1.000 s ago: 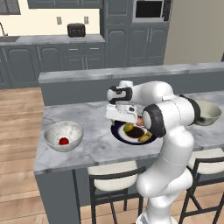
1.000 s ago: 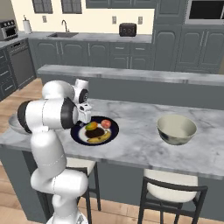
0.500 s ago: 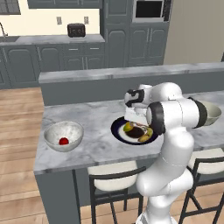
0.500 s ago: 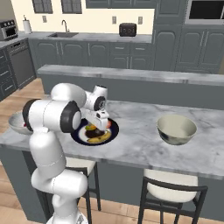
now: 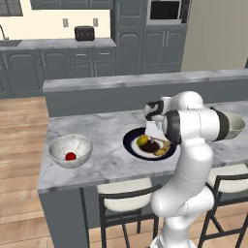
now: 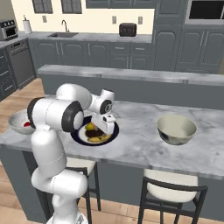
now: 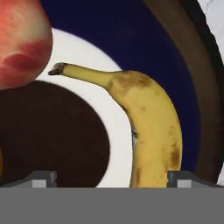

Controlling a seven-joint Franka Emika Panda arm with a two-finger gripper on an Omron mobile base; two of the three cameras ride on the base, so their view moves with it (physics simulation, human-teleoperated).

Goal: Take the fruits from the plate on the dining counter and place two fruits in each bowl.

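left base view: pincer (image 5: 154,137) hangs low over the plate (image 5: 131,146) on the marbled surface (image 5: 104,160); a yellow-green fruit (image 5: 142,140) sits just left of it. the red fruit (image 5: 70,156) lies in the white speckled bowl (image 5: 70,150), well off to the left
right base view: plate (image 6: 82,136) sits mid-surface with the pincer (image 6: 105,127) above its right half; cream bowl (image 6: 176,130) stands well apart to the right
hand view: pincer (image 7: 111,178) wide open, gripping nothing. the banana (image 7: 144,127) lies between the tips, nearer the right one, stem pointing away to the upper left; pinkish-red fruit (image 7: 19,39) sits in the upper left corner
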